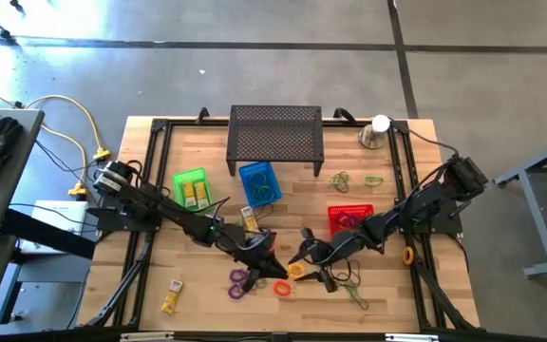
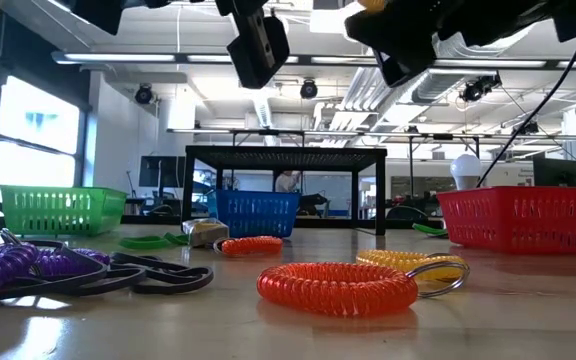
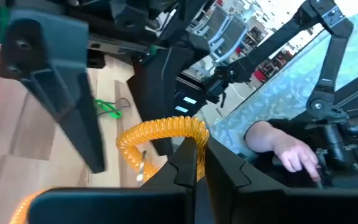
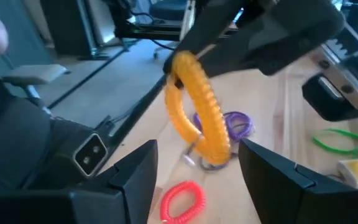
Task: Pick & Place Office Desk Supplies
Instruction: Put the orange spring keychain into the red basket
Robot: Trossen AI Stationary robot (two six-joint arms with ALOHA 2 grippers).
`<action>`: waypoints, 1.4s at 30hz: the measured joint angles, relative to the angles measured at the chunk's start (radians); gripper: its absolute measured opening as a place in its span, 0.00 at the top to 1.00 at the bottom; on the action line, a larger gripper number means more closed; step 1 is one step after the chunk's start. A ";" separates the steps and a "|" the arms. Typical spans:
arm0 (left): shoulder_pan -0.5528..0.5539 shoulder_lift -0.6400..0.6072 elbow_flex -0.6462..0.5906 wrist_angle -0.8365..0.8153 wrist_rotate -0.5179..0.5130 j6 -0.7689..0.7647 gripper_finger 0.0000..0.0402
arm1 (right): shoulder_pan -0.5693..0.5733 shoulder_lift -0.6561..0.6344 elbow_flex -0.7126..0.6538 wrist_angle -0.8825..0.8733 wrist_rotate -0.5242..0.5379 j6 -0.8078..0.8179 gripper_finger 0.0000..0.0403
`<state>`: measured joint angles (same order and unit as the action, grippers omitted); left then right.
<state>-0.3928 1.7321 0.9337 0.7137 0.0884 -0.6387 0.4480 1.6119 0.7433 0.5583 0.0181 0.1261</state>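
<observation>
A yellow-orange coiled band (image 4: 199, 112) with a metal ring (image 4: 194, 159) hangs in the air between my two grippers, above the near middle of the table. My left gripper (image 3: 199, 146) (image 1: 279, 270) is shut on it. My right gripper (image 4: 196, 149) (image 1: 304, 255) faces it from the other side and stands open. Its two fingers sit on either side of the band's lower end without touching it. A red-orange coil (image 2: 336, 286), a second yellow coil (image 2: 413, 265) and a purple coil (image 2: 28, 268) lie on the table below. My left gripper pinches the band's upper end (image 4: 179, 65) between its two fingers, which reach in about level from the table's left. The loop (image 3: 166, 132) stands out past the fingertips. It hangs tilted below them, lifted clear of the table, with the metal ring dangling at its lower end.
The far side holds a black perforated stand (image 1: 275, 138) and a silver cup with a white ball (image 1: 376, 131). Green (image 1: 190, 188), blue (image 1: 259, 182) and red (image 1: 349, 218) baskets sit mid-table. Green loops (image 1: 354, 285) and a yellow packet (image 1: 171, 296) lie near the front. A person's hand (image 3: 284, 149) shows beyond the table.
</observation>
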 joint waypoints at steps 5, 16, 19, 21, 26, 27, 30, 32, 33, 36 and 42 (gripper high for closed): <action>-0.001 0.000 0.000 -0.042 -0.042 0.016 0.98 | -0.026 0.000 0.000 0.035 -0.086 -0.024 0.56; 0.012 0.000 0.000 -0.053 -0.041 0.067 0.98 | -0.032 0.000 0.000 0.029 -0.202 -0.064 0.96; 0.012 0.000 0.000 -0.056 -0.041 0.067 0.98 | -0.032 0.000 0.000 0.021 -0.190 -0.070 0.96; 0.012 0.000 0.000 -0.058 -0.041 0.067 0.98 | -0.032 0.000 0.000 0.022 -0.178 -0.071 0.96; 0.007 -0.001 0.000 -0.096 -0.096 0.067 0.94 | -0.032 0.000 0.000 0.018 -0.177 -0.071 0.97; 0.001 -0.001 0.000 -0.110 -0.121 0.075 0.93 | -0.032 0.000 0.000 0.013 -0.177 -0.071 0.97; -0.015 -0.001 0.000 -0.143 -0.215 0.116 0.87 | -0.032 0.000 0.000 -0.012 -0.177 -0.069 0.97; -0.025 -0.001 0.000 -0.150 -0.260 0.119 0.82 | -0.032 0.000 0.000 -0.044 -0.181 -0.065 0.97; -0.029 -0.001 0.000 -0.150 -0.270 0.119 0.79 | -0.031 0.000 0.000 -0.065 -0.183 -0.053 0.97; -0.035 -0.001 0.000 -0.146 -0.289 0.119 0.72 | -0.031 -0.001 0.000 -0.150 -0.180 -0.013 0.97; -0.019 -0.001 0.000 -0.153 -0.296 0.118 0.68 | 0.003 -0.052 0.001 -0.329 0.010 0.069 0.98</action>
<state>-0.4121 1.7313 0.9337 0.5612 -0.2081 -0.5205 0.4506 1.5598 0.7441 0.2290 0.0284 0.1950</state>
